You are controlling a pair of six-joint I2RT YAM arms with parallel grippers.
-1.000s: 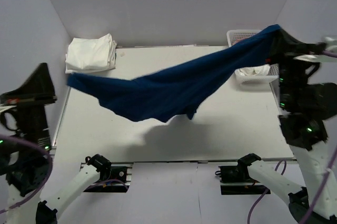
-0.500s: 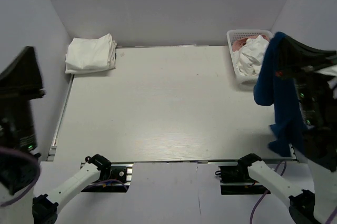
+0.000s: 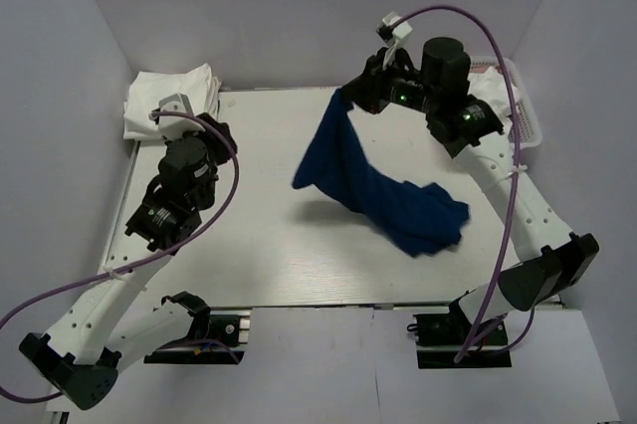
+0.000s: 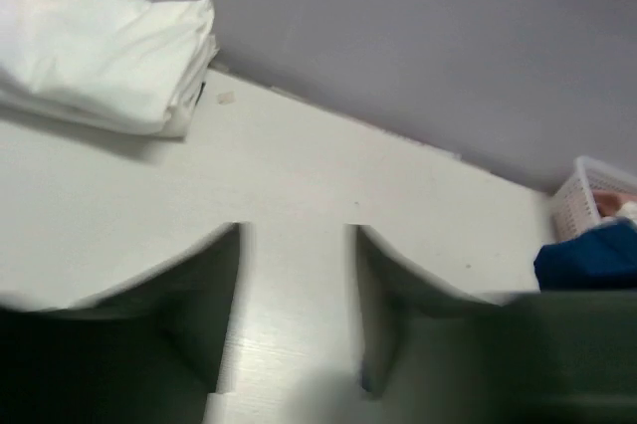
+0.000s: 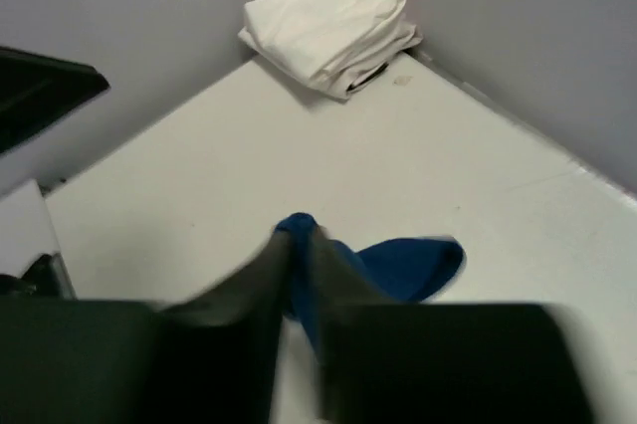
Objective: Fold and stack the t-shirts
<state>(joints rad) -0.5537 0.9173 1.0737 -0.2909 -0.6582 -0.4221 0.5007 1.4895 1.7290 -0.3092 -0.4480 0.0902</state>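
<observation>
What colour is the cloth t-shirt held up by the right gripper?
Navy blue; the soft cloth t-shirt shows best in top external view.

Top cam looks down; wrist cams low, both see white stack (image 4: 105, 56).

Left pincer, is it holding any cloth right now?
No, the left pincer stands open, and only bare table shows between its jaws.

A: What colour is the loose t-shirt (image 3: 383, 200)?
B: Plain dark navy blue. The folded t-shirts (image 3: 169, 101) are plain white.
A: And the table (image 3: 249, 245)?
B: Off-white, with a fine wood-grain pattern. The cables (image 3: 235, 157) are purple, the basket (image 4: 577, 193) is white.
</observation>
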